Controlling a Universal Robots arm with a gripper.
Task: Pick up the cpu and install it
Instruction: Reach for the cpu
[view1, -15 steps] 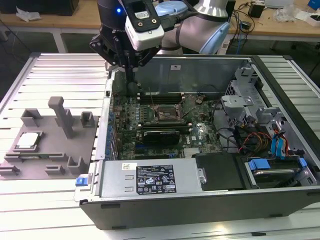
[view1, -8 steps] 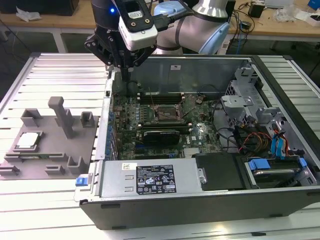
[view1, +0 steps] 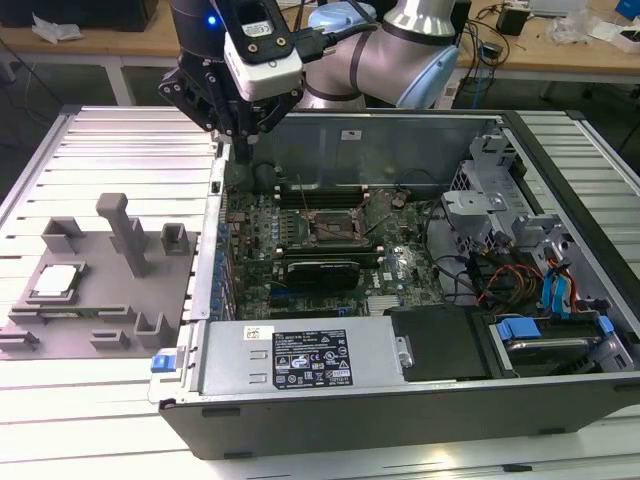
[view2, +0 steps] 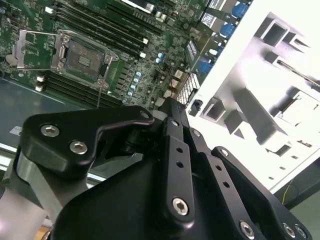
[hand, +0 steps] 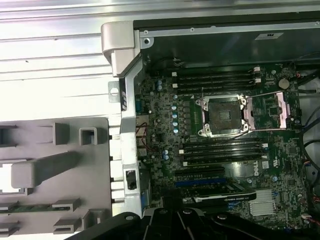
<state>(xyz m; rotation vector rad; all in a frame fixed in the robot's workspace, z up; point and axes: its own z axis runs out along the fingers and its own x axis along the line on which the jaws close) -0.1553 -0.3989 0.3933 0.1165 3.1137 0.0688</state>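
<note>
**A:** Why does the slatted aluminium table (view1: 120, 140) carry that big black-and-grey metal computer case (view1: 380, 140) lying open?

**B:** So an arm can come straight down into it, I'd judge. The green motherboard (view1: 260, 230) faces up. The black-framed square socket (hand: 222, 115) has its metal retaining frame (hand: 272, 107) swung aside (ready to receive a chip, I'd say).

**A:** And the grey plastic fixture plate (view1: 95, 290)?

**B:** It sits just beside the case, on the exterior view's left. Its recesses probably keep parts in known spots. The cpu (view1: 55, 281), a small flat square chip with a silvery-white top, lies in one of them, not yet picked up.

**A:** And the black gripper (view1: 242, 150)?

**B:** It hangs over the case's rear corner on the fixture side, jaws pressed together on nothing. The cpu is well apart from them, lower and further to the exterior view's left. The fixture's tall post (view1: 125, 235) stands roughly between.
</note>
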